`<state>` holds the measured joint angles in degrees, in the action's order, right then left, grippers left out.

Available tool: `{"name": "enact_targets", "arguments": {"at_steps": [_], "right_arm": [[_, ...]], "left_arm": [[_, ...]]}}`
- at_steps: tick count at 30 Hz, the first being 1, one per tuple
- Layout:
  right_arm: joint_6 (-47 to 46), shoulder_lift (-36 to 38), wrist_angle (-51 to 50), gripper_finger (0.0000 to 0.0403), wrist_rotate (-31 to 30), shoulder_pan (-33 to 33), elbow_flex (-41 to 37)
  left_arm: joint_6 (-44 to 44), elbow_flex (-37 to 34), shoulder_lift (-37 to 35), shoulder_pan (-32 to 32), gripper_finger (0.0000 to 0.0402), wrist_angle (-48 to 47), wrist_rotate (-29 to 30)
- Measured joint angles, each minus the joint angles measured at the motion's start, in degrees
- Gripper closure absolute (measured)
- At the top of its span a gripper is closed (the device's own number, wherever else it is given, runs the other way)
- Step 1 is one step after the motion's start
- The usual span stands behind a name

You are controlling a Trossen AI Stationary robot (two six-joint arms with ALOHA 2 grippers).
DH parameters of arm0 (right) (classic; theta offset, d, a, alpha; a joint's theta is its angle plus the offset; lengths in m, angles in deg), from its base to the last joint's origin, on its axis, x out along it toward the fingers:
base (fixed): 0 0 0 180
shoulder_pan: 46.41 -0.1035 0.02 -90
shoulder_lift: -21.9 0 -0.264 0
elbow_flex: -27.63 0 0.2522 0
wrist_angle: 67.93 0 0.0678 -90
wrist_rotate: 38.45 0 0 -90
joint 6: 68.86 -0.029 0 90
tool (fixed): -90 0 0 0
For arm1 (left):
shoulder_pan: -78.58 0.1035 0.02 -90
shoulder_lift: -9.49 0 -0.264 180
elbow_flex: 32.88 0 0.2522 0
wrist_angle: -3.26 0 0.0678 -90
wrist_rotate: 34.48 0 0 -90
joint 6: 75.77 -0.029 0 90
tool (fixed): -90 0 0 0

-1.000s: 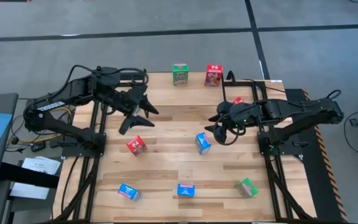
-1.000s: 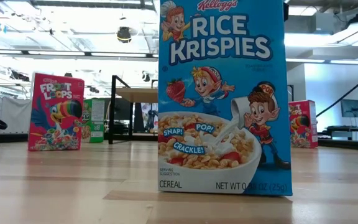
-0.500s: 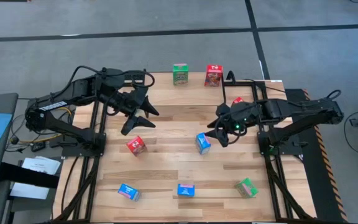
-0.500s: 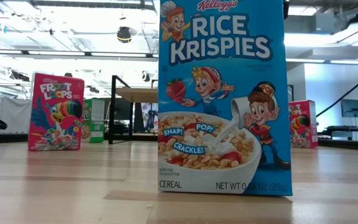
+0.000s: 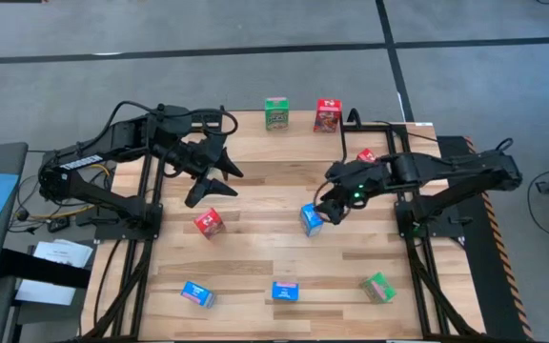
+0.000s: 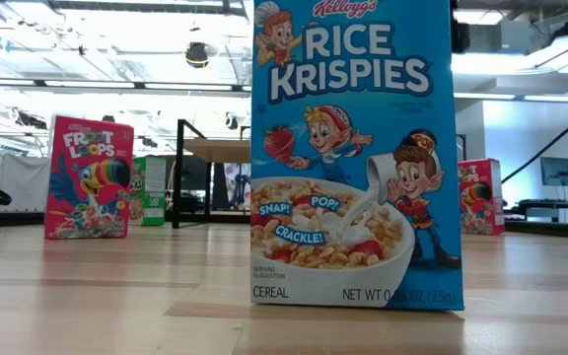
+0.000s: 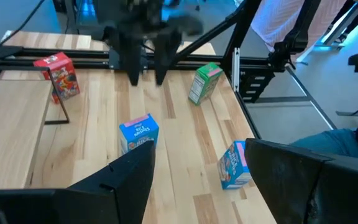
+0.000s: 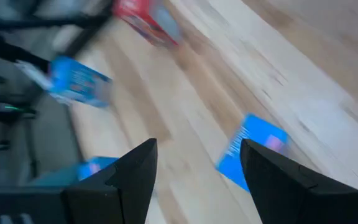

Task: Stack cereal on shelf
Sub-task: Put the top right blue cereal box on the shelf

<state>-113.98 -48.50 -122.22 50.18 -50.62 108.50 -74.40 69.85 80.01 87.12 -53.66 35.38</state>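
Change since the earlier frames: the right gripper [image 5: 320,213] has moved from above bare desk [image 5: 255,257] toward the centre and now sits just beside the blue cereal box [image 5: 310,219] at mid-desk, seen from above. The left gripper [image 5: 213,179] is unchanged in place, hovering over the rear left part of the desk. No box has shifted.

Right fingers [image 8: 126,180]: spread apart and holding nothing. In the right wrist view the blue box [image 8: 251,151] shows between the two fingers but ahead of them, lying on the wood; contact cannot be confirmed.

Left fingers [image 7: 126,180]: parted, released, nothing between them. A second blue box [image 7: 139,134] stands on the desk ahead of them, clear of both.

Remaining stock: a red box [image 5: 209,222] lies near the left gripper; a green box [image 5: 275,112] and another red box [image 5: 327,115] stand at the far edge; two blue boxes [image 5: 285,291] and a green one [image 5: 377,286] sit along the near edge. The shelf [image 6: 217,149] shows in the low view, behind the boxes.
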Motion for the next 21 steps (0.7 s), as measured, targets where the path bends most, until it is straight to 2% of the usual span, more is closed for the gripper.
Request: {"name": "enact_targets", "arguments": {"at_steps": [11, 14, 21], "right_arm": [[-0.52, -8.20, -7.14, 0.0147, 2.90, 2.90, -0.04], [-0.51, -10.49, -7.02, 0.0147, 3.50, 2.89, -0.08], [-0.45, -14.87, -3.73, 0.0147, 9.76, 2.62, -0.04]], "left_arm": [[0.20, 0.00, 0.00, 0.00, 0.0164, -2.10, 1.38], [0.20, 0.00, 0.00, 0.00, 0.0164, -2.80, 3.39], [0.20, 0.00, -0.02, 0.02, 0.0164, -2.74, 7.40]]}}
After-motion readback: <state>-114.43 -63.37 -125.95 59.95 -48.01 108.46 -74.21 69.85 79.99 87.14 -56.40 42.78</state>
